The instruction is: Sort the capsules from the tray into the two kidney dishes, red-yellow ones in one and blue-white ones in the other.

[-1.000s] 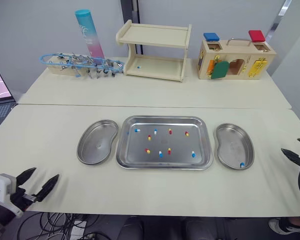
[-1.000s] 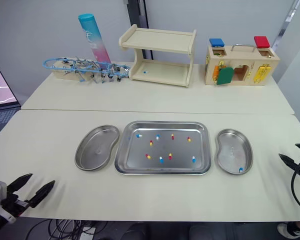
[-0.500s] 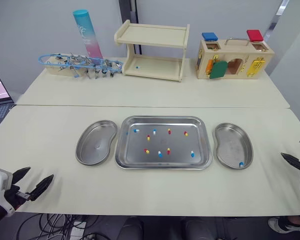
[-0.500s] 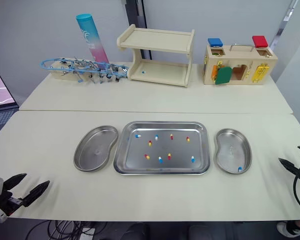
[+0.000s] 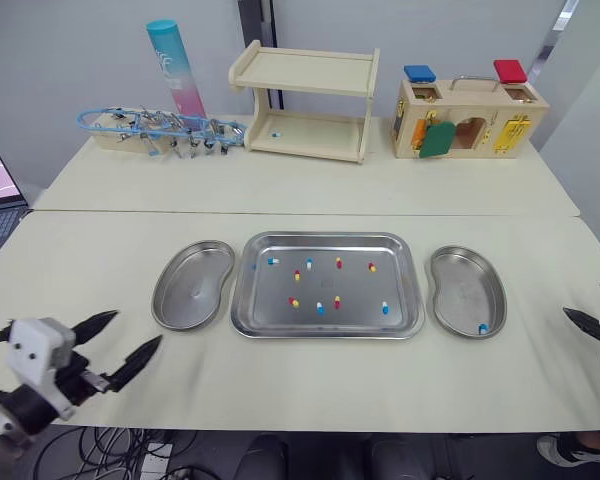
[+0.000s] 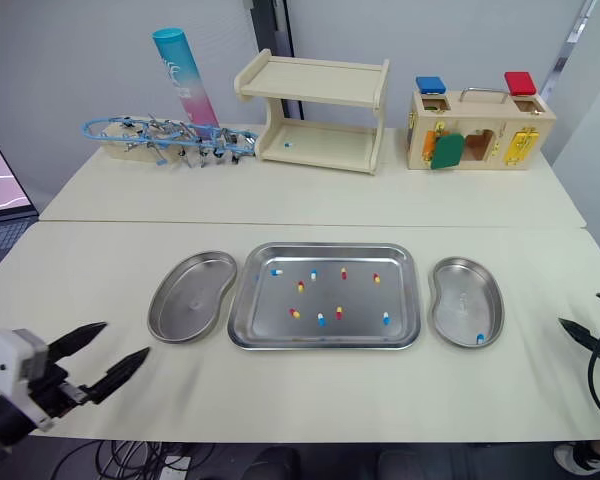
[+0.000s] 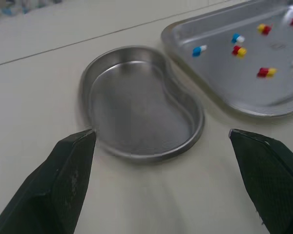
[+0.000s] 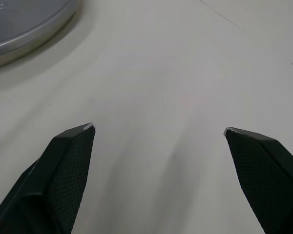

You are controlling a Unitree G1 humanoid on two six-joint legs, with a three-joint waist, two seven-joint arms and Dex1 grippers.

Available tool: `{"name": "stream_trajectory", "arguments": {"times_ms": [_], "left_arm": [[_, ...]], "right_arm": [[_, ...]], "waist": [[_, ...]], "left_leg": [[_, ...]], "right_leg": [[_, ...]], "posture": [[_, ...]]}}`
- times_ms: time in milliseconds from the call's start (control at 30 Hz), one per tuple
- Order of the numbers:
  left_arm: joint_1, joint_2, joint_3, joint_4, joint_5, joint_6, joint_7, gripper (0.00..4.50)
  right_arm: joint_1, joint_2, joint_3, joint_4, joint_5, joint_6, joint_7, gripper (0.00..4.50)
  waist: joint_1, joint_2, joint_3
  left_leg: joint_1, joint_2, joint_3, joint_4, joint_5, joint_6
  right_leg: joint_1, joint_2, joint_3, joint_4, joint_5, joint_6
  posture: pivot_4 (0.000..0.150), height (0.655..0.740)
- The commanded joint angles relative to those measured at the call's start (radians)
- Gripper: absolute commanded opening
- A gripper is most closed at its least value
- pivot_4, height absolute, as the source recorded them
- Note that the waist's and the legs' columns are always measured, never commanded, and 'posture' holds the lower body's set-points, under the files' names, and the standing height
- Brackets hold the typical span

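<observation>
Your left gripper (image 5: 132, 330) hovers low over the near edge of the table (image 5: 280, 200), fingers spread wide, nothing between them. It points toward the left kidney dish (image 5: 192, 290), which is bare inside and lies just beside the tray (image 5: 325, 326)

Your right gripper (image 5: 592, 302) sits at the far right edge, also spread and holding nothing, well apart from the right kidney dish (image 5: 465, 285)

One blue-white capsule (image 5: 483, 328) lies at that dish's near end

The tray, between the two dishes, holds loose red-yellow capsules (image 5: 337, 302) and blue-white capsules (image 5: 273, 261), scattered apart
</observation>
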Motion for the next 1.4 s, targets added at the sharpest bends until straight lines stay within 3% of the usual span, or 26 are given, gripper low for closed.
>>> {"name": "stream_trajectory", "arguments": {"times_ms": [33, 433, 733, 933, 1233, 1333, 1400], "left_arm": [[0.016, -0.055, -0.070, -0.123, -0.014, -0.004, 0.028, 4.50], [0.012, -0.242, -0.250, -0.045, 0.132, -0.273, -0.005, 4.50], [0.091, -0.280, -0.289, -0.022, 0.135, -0.321, 0.006, 4.50], [0.107, -0.299, -0.308, -0.024, 0.150, -0.329, 0.036, 4.50], [0.095, -0.297, -0.337, -0.037, 0.162, -0.316, 0.070, 4.50], [0.093, -0.289, -0.326, -0.025, 0.154, -0.321, 0.064, 4.50], [0.098, -0.286, -0.323, -0.020, 0.151, -0.326, 0.059, 4.50]], "right_arm": [[0.004, -0.019, -0.012, -0.013, 0.007, -0.018, 0.008, 4.48], [-0.049, -0.039, 0.042, -0.056, 0.016, -0.039, 0.080, 4.48], [-0.144, -0.074, 0.126, -0.370, 0.135, 0.172, 0.210, 4.48], [-0.392, -0.050, 0.344, -0.587, 0.158, 0.398, 0.210, 4.48], [-0.710, 0.204, 0.702, -0.644, 0.056, 0.558, 0.156, 4.48], [-0.785, 0.353, 0.811, -0.586, -0.009, 0.571, 0.098, 3.85], [-0.826, 0.444, 0.866, -0.533, -0.050, 0.573, 0.065, 3.15]], "waist": [[0.001, 0.000, 0.000], [0.002, 0.001, -0.001], [0.000, 0.001, -0.001], [0.004, 0.000, 0.000], [0.013, -0.001, 0.000], [0.015, -0.001, 0.000], [0.013, -0.001, 0.000]], "left_leg": [[0.000, 0.000, 0.000, 0.000, 0.000, 0.000], [0.002, 0.000, 0.001, 0.000, 0.000, 0.000], [0.002, 0.000, 0.000, 0.000, 0.000, 0.000], [0.001, 0.000, -0.002, 0.000, 0.000, 0.000], [-0.003, 0.000, -0.003, 0.000, 0.000, 0.000], [-0.004, 0.000, -0.003, 0.000, 0.000, 0.000], [-0.004, 0.000, -0.003, 0.000, 0.000, 0.000]], "right_leg": [[0.000, 0.000, 0.000, 0.000, 0.000, 0.000], [0.002, 0.000, 0.000, -0.001, 0.000, 0.000], [0.003, 0.000, -0.001, -0.001, 0.000, 0.000], [0.003, 0.000, -0.002, -0.002, 0.000, 0.000], [-0.002, 0.000, -0.002, -0.002, 0.000, 0.000], [-0.004, 0.000, -0.002, -0.001, 0.000, 0.000], [-0.005, 0.000, -0.002, 0.000, 0.000, 0.000]], "posture": [[0.150, 0.7400], [0.150, 0.7400], [0.150, 0.7400], [0.150, 0.7400], [0.150, 0.7400], [0.150, 0.7400], [0.150, 0.7400]]}}
